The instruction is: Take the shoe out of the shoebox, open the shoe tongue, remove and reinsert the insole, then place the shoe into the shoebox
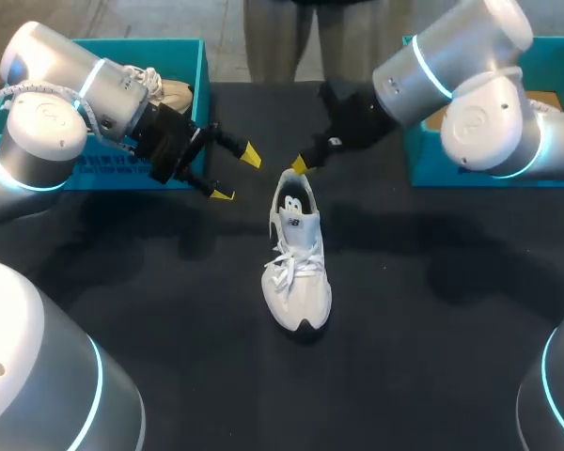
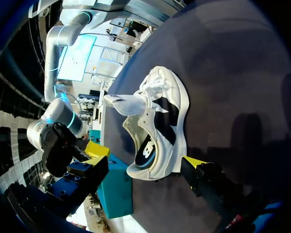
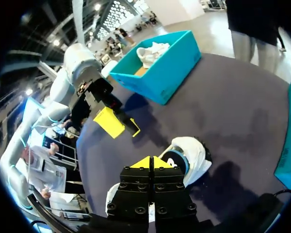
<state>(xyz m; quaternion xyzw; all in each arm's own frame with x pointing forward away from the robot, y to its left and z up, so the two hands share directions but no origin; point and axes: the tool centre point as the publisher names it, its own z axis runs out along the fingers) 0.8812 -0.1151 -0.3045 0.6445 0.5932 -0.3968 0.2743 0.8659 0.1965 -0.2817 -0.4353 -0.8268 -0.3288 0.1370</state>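
**Shoe out on the table, 1 gripper spread and 1 closed**

Your shoe stands upright on its sole near the middle of the table. Its heel points to the far edge and its toe toward you.

Around it:
- Your left gripper hangs just beside the heel, on the left. Its 2 fingers are spread wide with nothing between them. It is clear of the shoe.
- Your right gripper sits right at the heel's rim with its 2 yellow tips pressed together, holding nothing. You cannot tell whether the tips touch the shoe.
- The 2 grippers crowd the heel end from both sides and are near each other.

Edges and room:
- The left box is at the far left corner and the right box at the far right. Both are well apart from the shoe.
- Dark cloth lies bare on both sides of the shoe and between the toe and the near edge.

Count:
- 2 shoes: 1 on the table and a second shoe inside the left box.
- 2 boxes. Your right arm mostly hides the inside of the right box.
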